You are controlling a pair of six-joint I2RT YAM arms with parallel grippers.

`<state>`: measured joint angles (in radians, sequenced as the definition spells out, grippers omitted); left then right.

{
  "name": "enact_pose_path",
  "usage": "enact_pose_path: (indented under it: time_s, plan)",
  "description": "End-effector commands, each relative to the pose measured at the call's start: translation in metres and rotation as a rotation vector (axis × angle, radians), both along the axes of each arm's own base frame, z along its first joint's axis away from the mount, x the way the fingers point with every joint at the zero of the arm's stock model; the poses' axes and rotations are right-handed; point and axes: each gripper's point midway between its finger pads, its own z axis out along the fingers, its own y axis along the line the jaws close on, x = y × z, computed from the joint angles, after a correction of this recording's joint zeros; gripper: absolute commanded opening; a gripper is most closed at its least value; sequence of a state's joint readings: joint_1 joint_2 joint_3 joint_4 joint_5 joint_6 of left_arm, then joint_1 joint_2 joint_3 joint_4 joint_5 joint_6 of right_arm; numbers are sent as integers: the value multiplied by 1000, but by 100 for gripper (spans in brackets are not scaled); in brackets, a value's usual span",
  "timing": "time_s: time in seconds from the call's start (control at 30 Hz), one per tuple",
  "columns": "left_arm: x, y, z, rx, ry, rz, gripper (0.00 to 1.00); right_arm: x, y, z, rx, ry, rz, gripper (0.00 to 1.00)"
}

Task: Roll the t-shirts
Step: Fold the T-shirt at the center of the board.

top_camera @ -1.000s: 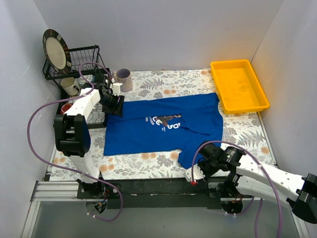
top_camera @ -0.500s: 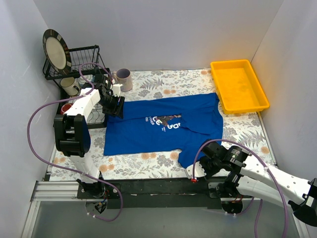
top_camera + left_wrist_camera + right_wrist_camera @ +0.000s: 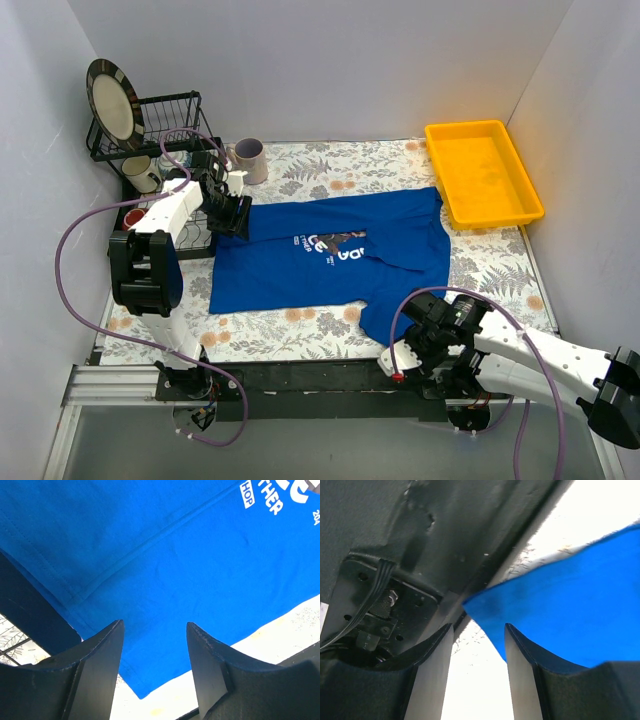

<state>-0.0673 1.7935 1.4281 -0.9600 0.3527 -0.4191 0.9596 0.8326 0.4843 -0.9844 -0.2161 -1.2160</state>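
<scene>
One royal-blue t-shirt (image 3: 330, 255) lies on the floral table with its far side folded over toward the middle, its white chest lettering facing up. My left gripper (image 3: 232, 215) hovers over the shirt's far left corner beside the rack. In the left wrist view it (image 3: 155, 630) stands open above the blue cloth (image 3: 175, 555), with nothing between its fingers. My right gripper (image 3: 408, 345) is at the shirt's near right corner, by the table's front edge. In the right wrist view it (image 3: 479, 630) is open, with bare table between the fingers. The shirt's corner (image 3: 570, 615) lies just beyond the fingertips.
A yellow tray (image 3: 483, 172) sits at the back right. A black dish rack (image 3: 150, 125) with a plate (image 3: 108, 100) stands at the back left, with a mug (image 3: 248, 160) next to it and another (image 3: 140, 172) below it. A black rail (image 3: 300, 375) runs along the near edge.
My right gripper has opened, let go of the shirt's near right corner and drawn back toward the front edge. The left arm has not moved.
</scene>
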Motion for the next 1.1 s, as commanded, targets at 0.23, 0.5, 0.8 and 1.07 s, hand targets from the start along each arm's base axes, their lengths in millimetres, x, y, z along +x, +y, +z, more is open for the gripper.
enact_pose_path:
  time_s: [0.23,0.5,0.8,1.07]
  plan:
    - [-9,1,4,-8,-29,2,52,4,13,-6,66,-36,105,52]
    - [-7,3,-1,-1,-15,6,52,-4,12,-11,88,-16,151,49]
    - [-4,3,0,-3,-12,20,52,-3,7,-19,79,-35,179,47]
    - [-8,4,2,7,-11,22,52,11,20,-13,133,-102,127,26]
